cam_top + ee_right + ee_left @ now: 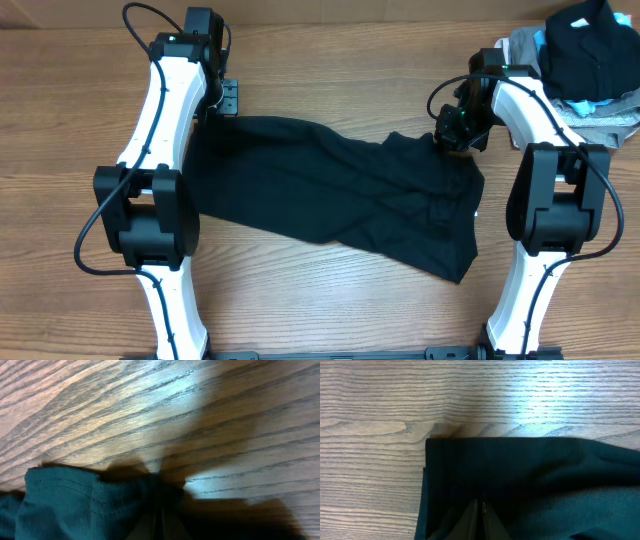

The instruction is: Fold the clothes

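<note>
A dark garment [330,190] lies spread across the middle of the wooden table. My left gripper [222,108] is at its upper left corner, shut on the dark garment's edge [485,467]; in the left wrist view my closed fingers [480,506] rest on the cloth. My right gripper [452,135] is at the upper right corner, shut on a bunched bit of the dark garment [75,500]; its fingers [160,510] pinch the cloth in the right wrist view.
A pile of other clothes [580,60], black, grey and light blue, sits at the back right corner. The table [330,60] is bare wood behind the garment and in front of it [330,300].
</note>
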### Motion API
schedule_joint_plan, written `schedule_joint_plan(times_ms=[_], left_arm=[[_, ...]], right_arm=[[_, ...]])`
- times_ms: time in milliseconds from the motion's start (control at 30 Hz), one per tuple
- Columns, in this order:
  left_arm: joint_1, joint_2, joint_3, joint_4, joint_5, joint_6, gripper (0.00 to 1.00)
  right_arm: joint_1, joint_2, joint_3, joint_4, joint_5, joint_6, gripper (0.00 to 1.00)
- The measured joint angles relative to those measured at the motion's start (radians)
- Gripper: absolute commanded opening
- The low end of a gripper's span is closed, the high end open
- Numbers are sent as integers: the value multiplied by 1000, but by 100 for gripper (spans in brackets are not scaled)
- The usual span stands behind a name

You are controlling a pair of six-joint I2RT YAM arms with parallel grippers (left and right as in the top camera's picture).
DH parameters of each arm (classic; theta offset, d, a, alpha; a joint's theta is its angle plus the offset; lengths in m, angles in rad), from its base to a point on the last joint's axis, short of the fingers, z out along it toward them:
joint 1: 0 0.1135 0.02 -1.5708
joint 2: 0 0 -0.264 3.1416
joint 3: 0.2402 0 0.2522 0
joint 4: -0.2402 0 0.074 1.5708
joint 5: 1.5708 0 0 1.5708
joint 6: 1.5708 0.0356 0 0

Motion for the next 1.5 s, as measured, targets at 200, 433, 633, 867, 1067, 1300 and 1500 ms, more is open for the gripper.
schedule_joint_plan(times_ms=[200, 433, 633, 867, 1067, 1300, 1500], left_arm=[[2, 0, 0, 48, 0, 0, 4], [19, 0, 50, 92, 7, 0, 4], [19, 0, 119, 208, 8, 0, 4], [19, 0, 123, 394, 18, 0, 4], [19, 0, 124, 433, 46, 0, 4], [19, 0, 127, 243, 57, 0, 4], [19, 0, 127, 93, 60, 0, 4]], right_arm=[[-10, 8, 58, -55, -5, -1, 4], [-45, 15, 295, -86, -5, -1, 4], [-60, 15, 452, -73, -5, -15, 4], [-59, 15, 525, -14, -5, -46, 4], [-59, 15, 529, -53, -4, -66, 4], [-59, -8, 537, -224, -4, -74, 4], [-59, -121, 542, -447, -4, -77, 4]])
